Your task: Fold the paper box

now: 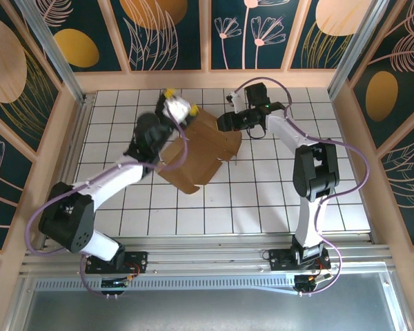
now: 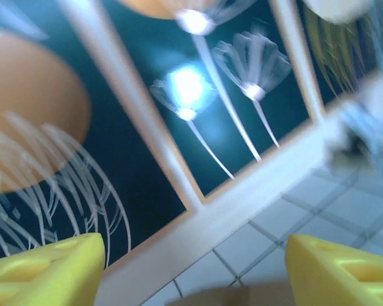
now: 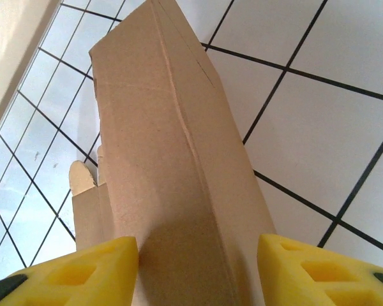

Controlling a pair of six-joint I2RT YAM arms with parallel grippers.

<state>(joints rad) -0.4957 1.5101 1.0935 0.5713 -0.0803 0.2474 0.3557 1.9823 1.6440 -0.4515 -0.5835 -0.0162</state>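
Observation:
The paper box point(image 1: 196, 148) is a brown cardboard piece, partly folded, lying on the white tiles mid-table. My left gripper point(image 1: 174, 107) hovers over its far left corner. In the blurred left wrist view that gripper point(image 2: 195, 255) is open, its yellow fingers point(image 2: 45, 271) wide apart with nothing between them; a strip of the box point(image 2: 242, 296) shows below. My right gripper point(image 1: 229, 122) is at the box's right edge. In the right wrist view it point(image 3: 198, 255) is partly open across a folded, creased section of the box point(image 3: 172, 159), which fills the gap between the pads point(image 3: 319, 268).
The tiled table point(image 1: 276, 200) is ringed by a low wooden border point(image 1: 207, 79) with dark patterned wall panels behind and at both sides. Both arm bases sit on an aluminium rail point(image 1: 207, 252) at the near edge. Bare tiles lie right of and in front of the box.

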